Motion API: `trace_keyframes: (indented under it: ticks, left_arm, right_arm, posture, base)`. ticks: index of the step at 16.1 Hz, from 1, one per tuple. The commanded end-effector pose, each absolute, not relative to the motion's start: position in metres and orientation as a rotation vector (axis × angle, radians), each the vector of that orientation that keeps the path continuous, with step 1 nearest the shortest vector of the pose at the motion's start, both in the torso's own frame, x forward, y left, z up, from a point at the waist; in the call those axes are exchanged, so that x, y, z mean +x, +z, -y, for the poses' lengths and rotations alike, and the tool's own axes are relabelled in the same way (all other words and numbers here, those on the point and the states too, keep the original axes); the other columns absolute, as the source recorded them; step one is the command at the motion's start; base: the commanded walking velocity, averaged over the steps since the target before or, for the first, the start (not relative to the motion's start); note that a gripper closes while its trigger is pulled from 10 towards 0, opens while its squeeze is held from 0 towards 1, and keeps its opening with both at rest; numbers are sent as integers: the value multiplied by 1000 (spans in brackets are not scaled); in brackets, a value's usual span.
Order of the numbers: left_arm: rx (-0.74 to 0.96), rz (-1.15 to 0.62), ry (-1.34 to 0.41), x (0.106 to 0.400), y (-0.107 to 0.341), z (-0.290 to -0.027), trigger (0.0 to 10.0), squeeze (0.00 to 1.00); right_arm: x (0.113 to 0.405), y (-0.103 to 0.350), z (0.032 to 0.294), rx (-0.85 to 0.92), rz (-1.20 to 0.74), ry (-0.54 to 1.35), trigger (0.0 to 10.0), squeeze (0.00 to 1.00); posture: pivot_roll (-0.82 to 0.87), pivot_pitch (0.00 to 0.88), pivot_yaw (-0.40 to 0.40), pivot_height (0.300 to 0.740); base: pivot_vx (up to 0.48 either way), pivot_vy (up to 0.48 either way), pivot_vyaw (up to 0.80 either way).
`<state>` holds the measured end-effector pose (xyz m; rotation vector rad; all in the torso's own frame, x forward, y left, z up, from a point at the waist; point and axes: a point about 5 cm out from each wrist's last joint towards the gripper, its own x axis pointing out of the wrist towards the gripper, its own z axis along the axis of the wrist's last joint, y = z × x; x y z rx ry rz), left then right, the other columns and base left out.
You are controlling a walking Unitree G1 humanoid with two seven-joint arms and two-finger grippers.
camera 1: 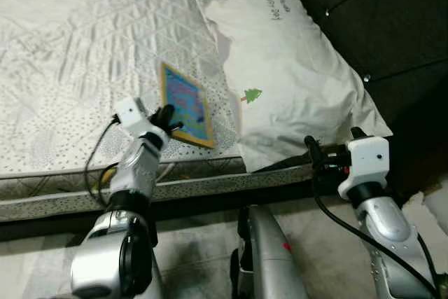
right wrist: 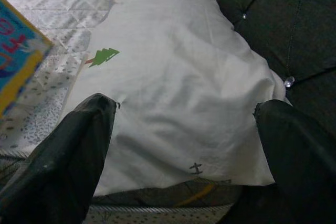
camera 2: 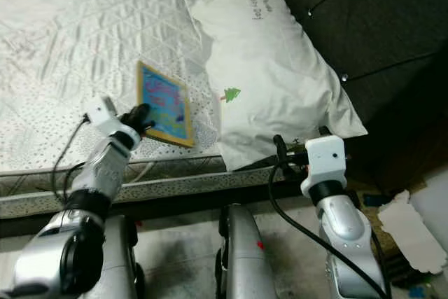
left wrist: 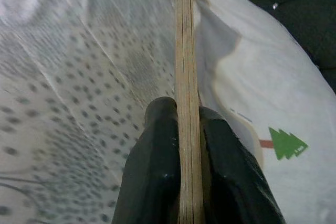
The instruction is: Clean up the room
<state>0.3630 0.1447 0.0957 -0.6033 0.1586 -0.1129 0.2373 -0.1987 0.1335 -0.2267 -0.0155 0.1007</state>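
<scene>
A flat wooden board (camera 1: 185, 104) with a blue and yellow picture stands tilted on edge over the grey mattress (camera 1: 84, 47), near its front edge. My left gripper (camera 1: 168, 118) is shut on the board's lower edge; in the left wrist view both fingers (left wrist: 152, 171) press against the thin wooden edge (left wrist: 185, 77). A white pillow (camera 1: 294, 82) with a small green tree print lies to the right of the board. My right gripper (camera 1: 334, 146) stands open just in front of the pillow's near edge (right wrist: 173, 129), with nothing between its fingers.
A dark tufted headboard (camera 1: 392, 19) with shiny buttons stands behind and to the right of the pillow. The mattress's front edge (camera 1: 175, 187) runs below both grippers. A white crumpled thing (camera 2: 413, 229) lies on the floor at the far right.
</scene>
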Motion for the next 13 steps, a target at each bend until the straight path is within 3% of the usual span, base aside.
trace_keyframes:
  ticks: [1, 5, 13]
  left_arm:
    - [-626, -139, -148, 367, 102, -139, 10000, 0]
    - [-704, -241, -140, 367, 88, -131, 10000, 0]
    - [-651, -218, -38, 367, 86, -168, 10000, 0]
  right_arm:
    - [234, 139, 200, -234, 20, 106, 10000, 0]
    - [233, 144, 204, -256, 14, 106, 10000, 0]
    - [231, 143, 211, -280, -6, 85, 10000, 0]
  posture:
    - [-245, 146, -118, 590]
    - [-265, 143, -125, 590]
    - [-288, 126, -125, 590]
  base:
    - [0, 0, 0]
    - [0, 0, 0]
    - [0, 0, 0]
